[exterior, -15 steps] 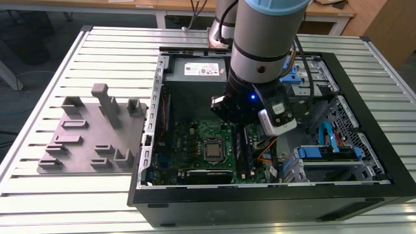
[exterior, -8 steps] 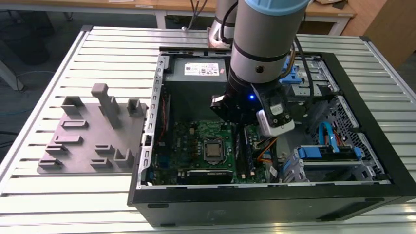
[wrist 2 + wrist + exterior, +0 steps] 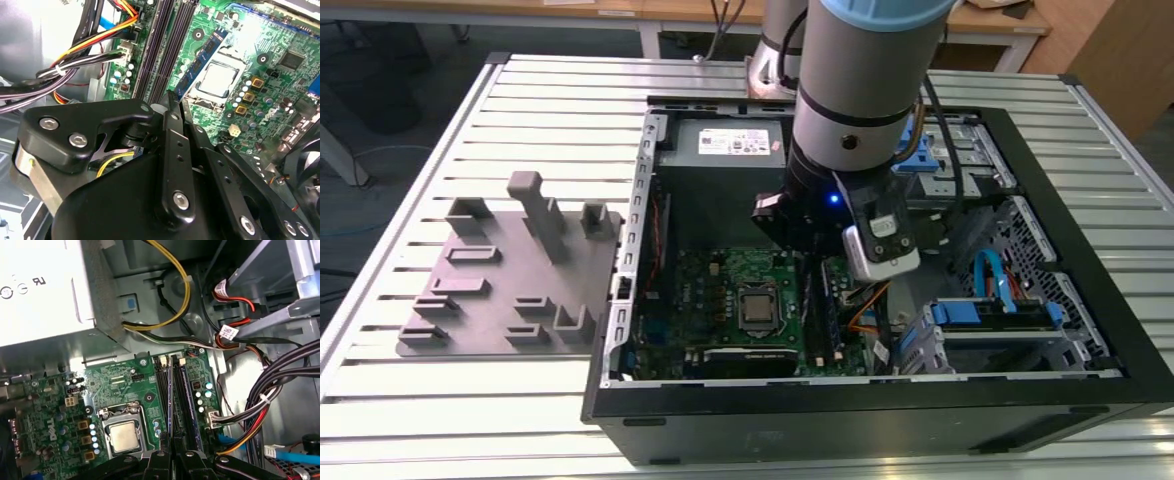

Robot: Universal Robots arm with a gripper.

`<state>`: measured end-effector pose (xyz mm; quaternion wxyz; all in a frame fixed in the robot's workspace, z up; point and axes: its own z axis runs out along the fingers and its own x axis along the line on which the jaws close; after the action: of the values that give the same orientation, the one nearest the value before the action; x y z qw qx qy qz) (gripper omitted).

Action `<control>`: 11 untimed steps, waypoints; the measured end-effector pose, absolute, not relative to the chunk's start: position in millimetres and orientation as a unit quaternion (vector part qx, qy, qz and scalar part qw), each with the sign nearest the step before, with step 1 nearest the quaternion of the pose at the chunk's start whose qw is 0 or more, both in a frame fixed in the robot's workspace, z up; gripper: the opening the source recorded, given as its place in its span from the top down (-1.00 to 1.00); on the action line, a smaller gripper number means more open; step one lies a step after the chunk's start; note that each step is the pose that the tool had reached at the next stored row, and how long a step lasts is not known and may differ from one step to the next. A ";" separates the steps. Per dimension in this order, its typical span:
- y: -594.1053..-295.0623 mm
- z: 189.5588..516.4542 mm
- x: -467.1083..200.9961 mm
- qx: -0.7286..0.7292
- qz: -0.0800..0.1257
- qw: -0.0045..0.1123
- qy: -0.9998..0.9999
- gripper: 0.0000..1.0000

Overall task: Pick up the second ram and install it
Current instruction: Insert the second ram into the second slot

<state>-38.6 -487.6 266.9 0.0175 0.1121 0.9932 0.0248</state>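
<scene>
Second ram point(image 3: 200, 62), a long, thin, flat memory stick with a dark bluish-green board and a row of dark chips, is pinched at one end between the black jaws, which are pressed against its two faces. In the first wrist view the second ram point(image 3: 170, 395) shows edge-on, running along the dark memory slots point(image 3: 182, 390). I cannot tell whether its lower edge touches a slot.

Just beyond the stick lie the slots point(image 3: 160, 55) on the large square green motherboard point(image 3: 270, 45), with the square silver processor socket point(image 3: 217, 77) just beside them. A bundle of black, yellow and red cables point(image 3: 280, 375) runs along the other side of the slots.

In the exterior view the near wall of the open black computer case point(image 3: 854, 420) comes first, then the motherboard point(image 3: 707, 280) and the socket point(image 3: 757, 305). The grey and silver robot arm point(image 3: 867, 100) reaches down into the case over the slots. At the far end sits the grey metal power supply box point(image 3: 720, 145). On the exterior view's left, outside the case, a grey plastic fixture block with upright posts point(image 3: 507, 290) rests on the ribbed metal desk point(image 3: 454, 420).
</scene>
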 end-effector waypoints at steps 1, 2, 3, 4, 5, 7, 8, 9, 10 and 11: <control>-487.6 266.9 -38.6 0.116 0.025 0.018 0.993 0.79; -487.6 266.9 -38.6 0.120 0.025 0.018 0.992 0.79; -487.6 266.8 -38.6 0.125 0.025 0.018 0.992 0.79; -487.6 266.8 -38.6 0.129 0.024 0.018 0.991 0.79; -487.6 266.7 -38.6 0.134 0.024 0.018 0.991 0.79; -487.6 266.7 -38.6 0.142 0.024 0.018 0.989 0.79; -487.6 266.7 -38.6 0.143 0.024 0.018 0.989 0.79; -487.6 266.7 -38.6 0.144 0.024 0.018 0.989 0.79; -487.6 266.7 -38.6 0.144 0.024 0.018 0.989 0.79; -487.6 266.7 -38.6 0.144 0.024 0.018 0.989 0.79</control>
<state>-38.6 -487.6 266.7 0.0183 0.1437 0.9892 0.0242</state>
